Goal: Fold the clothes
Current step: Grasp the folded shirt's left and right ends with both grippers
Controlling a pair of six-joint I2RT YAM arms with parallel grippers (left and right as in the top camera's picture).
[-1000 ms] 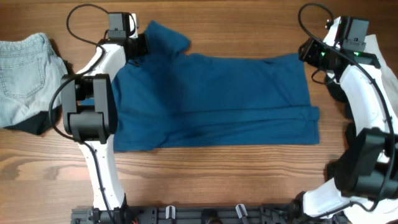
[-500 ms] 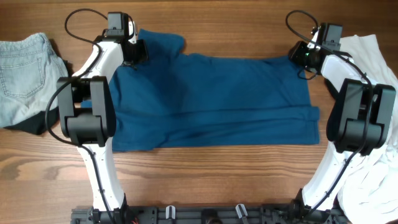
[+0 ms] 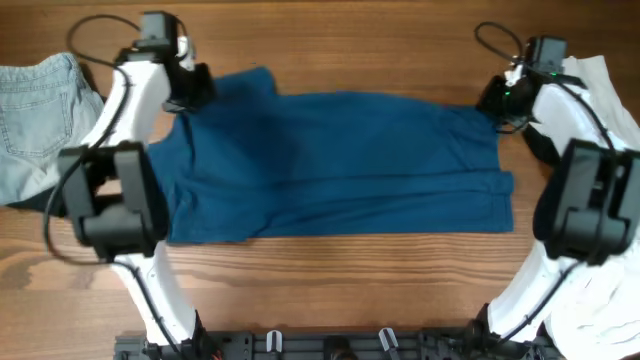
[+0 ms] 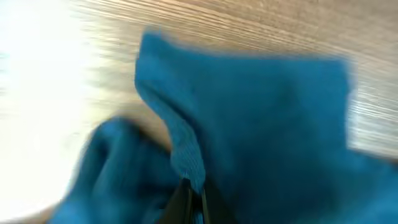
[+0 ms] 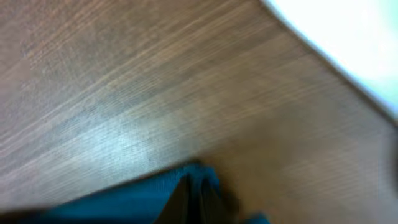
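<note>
Nearest the robot's base, a bare strip of table lies in front of the deep-blue T-shirt, which is spread sideways across the middle of the wood, its near edge straight and flat. A long crease runs along the shirt's length a little above that edge, with a small step at the right end. This may be a first lengthwise fold, though the overhead view does not settle it. Otherwise the shirt reads as opened out and smoothed, so the folding seems to be at an early stage, with the main folds not yet made. The pale denim piece at the left edge and the white garment at the right lie loose and unfolded, well apart from the work. At the far edge of the shirt both arms reach in. The left gripper sits on the far left corner by the sleeve. Its wrist view shows the left gripper's fingers pressed together on a ridge of blue cloth. The right gripper sits on the far right corner, and in its blurred wrist view the jaws are together with the blue hem at their tips, apparently pinching it.
</note>
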